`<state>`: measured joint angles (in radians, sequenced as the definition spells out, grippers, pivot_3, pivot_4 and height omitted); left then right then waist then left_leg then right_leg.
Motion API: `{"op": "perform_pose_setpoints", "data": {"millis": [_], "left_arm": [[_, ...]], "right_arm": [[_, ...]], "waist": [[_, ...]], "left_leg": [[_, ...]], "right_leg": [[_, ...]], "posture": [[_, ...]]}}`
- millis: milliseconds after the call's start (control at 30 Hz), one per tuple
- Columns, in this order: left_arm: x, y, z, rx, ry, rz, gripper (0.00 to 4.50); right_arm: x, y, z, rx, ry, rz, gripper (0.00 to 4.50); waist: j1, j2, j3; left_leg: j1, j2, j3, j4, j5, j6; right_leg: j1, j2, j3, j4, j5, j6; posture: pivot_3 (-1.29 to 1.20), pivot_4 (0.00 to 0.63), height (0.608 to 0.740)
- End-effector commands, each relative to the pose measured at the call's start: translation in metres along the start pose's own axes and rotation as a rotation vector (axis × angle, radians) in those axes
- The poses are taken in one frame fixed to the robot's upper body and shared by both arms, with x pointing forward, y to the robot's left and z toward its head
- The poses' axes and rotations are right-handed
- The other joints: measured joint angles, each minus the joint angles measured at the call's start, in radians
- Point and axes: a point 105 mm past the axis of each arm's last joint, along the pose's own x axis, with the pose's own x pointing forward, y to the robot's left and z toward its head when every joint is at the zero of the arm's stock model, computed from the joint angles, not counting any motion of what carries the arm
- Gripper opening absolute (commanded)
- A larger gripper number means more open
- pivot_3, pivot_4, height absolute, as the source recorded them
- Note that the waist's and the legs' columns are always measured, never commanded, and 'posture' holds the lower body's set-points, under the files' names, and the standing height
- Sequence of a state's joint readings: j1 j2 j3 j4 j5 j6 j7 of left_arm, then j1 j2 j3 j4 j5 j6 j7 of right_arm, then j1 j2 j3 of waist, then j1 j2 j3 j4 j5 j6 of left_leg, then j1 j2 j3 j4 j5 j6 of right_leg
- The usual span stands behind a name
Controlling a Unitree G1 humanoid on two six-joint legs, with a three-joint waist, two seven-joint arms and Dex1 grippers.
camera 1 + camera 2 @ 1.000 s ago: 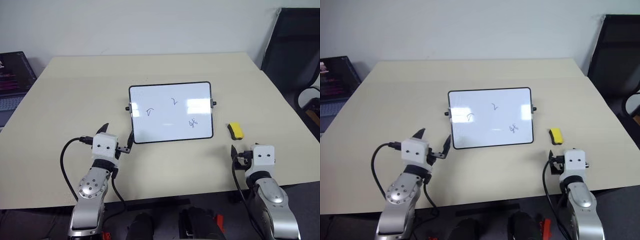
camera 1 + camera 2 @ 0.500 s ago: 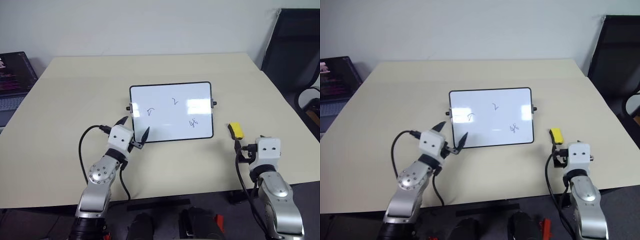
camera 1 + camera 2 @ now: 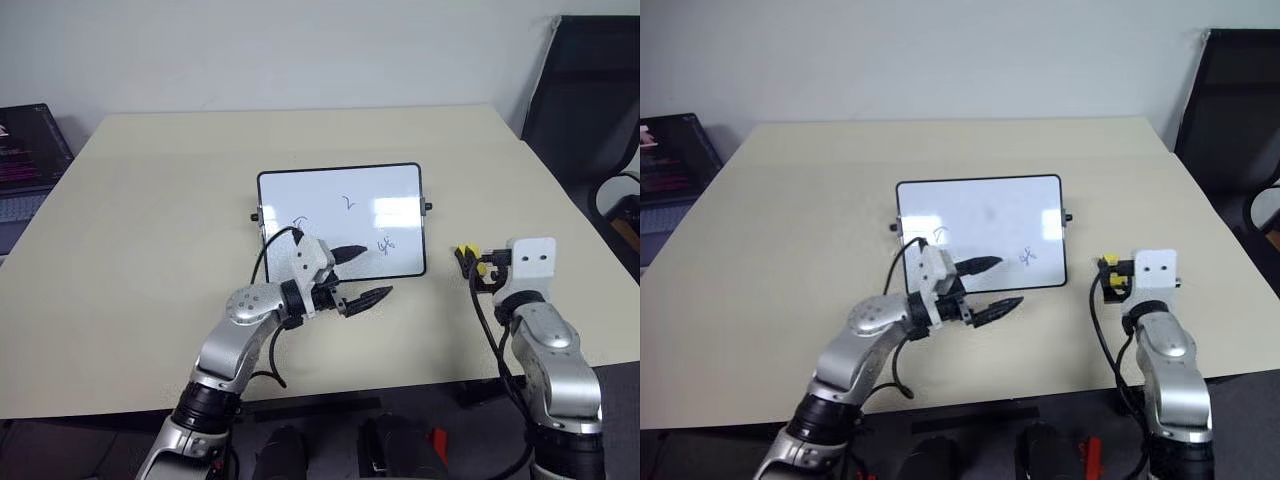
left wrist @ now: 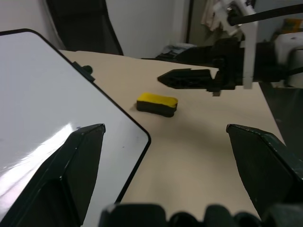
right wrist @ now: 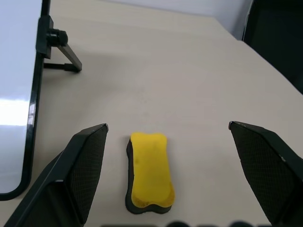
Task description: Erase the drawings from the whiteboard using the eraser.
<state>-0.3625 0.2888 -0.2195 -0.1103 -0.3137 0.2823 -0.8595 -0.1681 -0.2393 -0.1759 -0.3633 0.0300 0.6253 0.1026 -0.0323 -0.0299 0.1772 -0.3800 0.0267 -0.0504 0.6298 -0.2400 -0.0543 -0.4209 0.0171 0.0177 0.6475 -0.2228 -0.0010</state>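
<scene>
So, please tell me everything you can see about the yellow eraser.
The eraser is a small yellow block with rounded corners, slightly waisted sides and a dark underside. It lies flat on the beige table, apart from the whiteboard, on the side of the robot's right arm. Nothing touches it; the open right claw hovers just before it.

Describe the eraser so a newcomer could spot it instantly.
On the beige table, look past the right short side of the whiteboard. The eraser lies flat there before the open right hand: a small yellow block with a dark underside, the table's one yellow thing.
</scene>
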Motion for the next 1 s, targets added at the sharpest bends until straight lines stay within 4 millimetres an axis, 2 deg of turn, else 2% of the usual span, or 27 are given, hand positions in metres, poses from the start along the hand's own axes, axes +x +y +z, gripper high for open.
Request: {"op": "perform_pose_setpoints", "data": {"millis": [33,233,500,1000], "left_arm": [[0.006,-0.011,0.005,-0.004,-0.007,-0.099,4.5],[0.012,-0.011,0.0,0.018,0.016,-0.108,4.5],[0.015,-0.006,0.001,0.064,0.028,-0.09,4.5],[0.012,0.0,0.0,0.083,0.027,-0.037,4.5]], "right_arm": [[0.006,-0.008,0.007,0.017,0.0,-0.009,4.45],[0.017,-0.01,0.007,0.022,0.028,0.0,4.45],[0.029,0.003,0.004,0.04,0.085,0.059,4.45],[0.039,0.013,-0.009,0.077,0.169,0.085,4.45]], "waist": [[0.0,0.0,0.0],[0.001,0.0,0.0],[0.0,0.0,0.0],[0.0,0.0,0.0]], "left_leg": [[0.0,0.0,0.0,0.0,0.0,0.0],[0.0,0.0,0.0,0.0,0.0,0.0],[0.0,0.0,0.0,0.0,0.0,0.0],[0.0,0.0,0.0,0.0,0.0,0.0]], "right_leg": [[0.0,0.0,0.0,0.0,0.0,0.0],[0.0,0.0,0.0,0.0,0.0,0.0],[0.0,0.0,0.001,0.0,0.0,0.0],[0.0,0.0,0.0,0.0,0.0,0.0]], "posture": [[0.0,0.15,0.74],[0.0,0.15,0.74],[0.0,0.15,0.74],[0.0,0.15,0.74]]}}
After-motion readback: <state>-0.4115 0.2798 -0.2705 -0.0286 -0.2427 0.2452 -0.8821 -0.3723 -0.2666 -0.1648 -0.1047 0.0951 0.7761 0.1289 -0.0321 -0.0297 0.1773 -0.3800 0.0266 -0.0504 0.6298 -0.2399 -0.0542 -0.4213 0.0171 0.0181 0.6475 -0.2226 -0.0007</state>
